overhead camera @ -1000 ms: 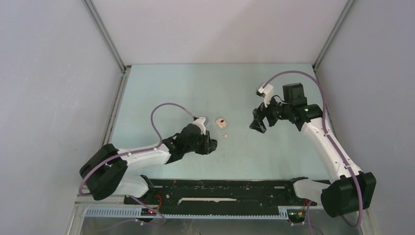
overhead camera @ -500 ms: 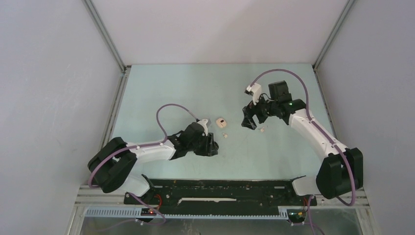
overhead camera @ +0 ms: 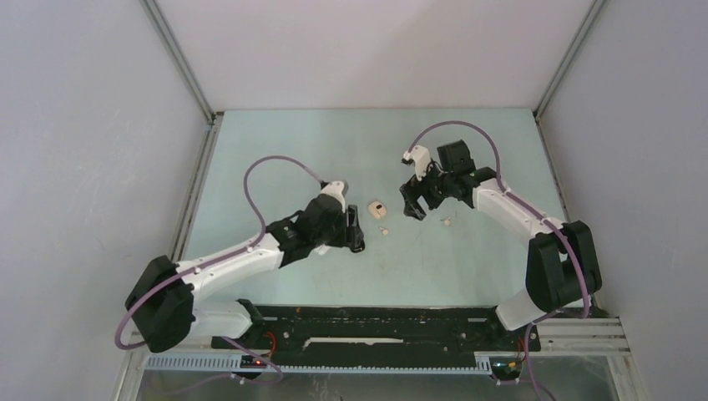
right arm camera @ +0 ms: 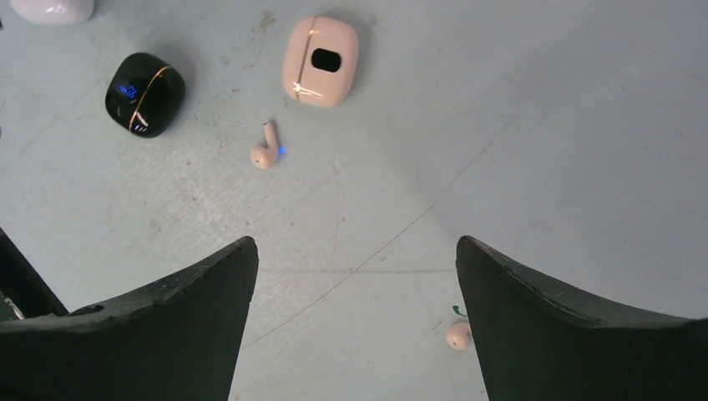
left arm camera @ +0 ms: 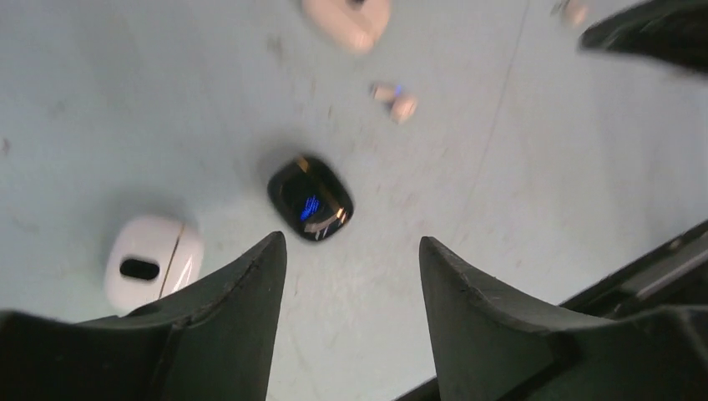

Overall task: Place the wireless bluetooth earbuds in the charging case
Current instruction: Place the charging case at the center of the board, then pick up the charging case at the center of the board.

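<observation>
A beige-pink charging case [right arm camera: 321, 60] lies shut on the table, also seen from above [overhead camera: 378, 209]. One beige earbud [right arm camera: 265, 150] with a stem and a blue light lies just in front of it. A second beige earbud [right arm camera: 458, 334] lies beside my right gripper's right finger. My right gripper [right arm camera: 356, 242] hovers open over bare table, to the right of the case. My left gripper [left arm camera: 351, 242] is open with nothing between its fingers. A black case [left arm camera: 311, 197] lies just beyond its tips and a white case [left arm camera: 153, 261] by its left finger.
From above, the left gripper [overhead camera: 356, 236] and right gripper [overhead camera: 415, 209] flank the beige case a short way apart. The right gripper's fingers [left arm camera: 651, 33] show at the top right of the left wrist view. A black rail [overhead camera: 376, 322] runs along the near edge.
My left gripper's jaws have opened from shut and the arm has shifted slightly up the table. The right arm has swung left, closer to the beige case, still open.
</observation>
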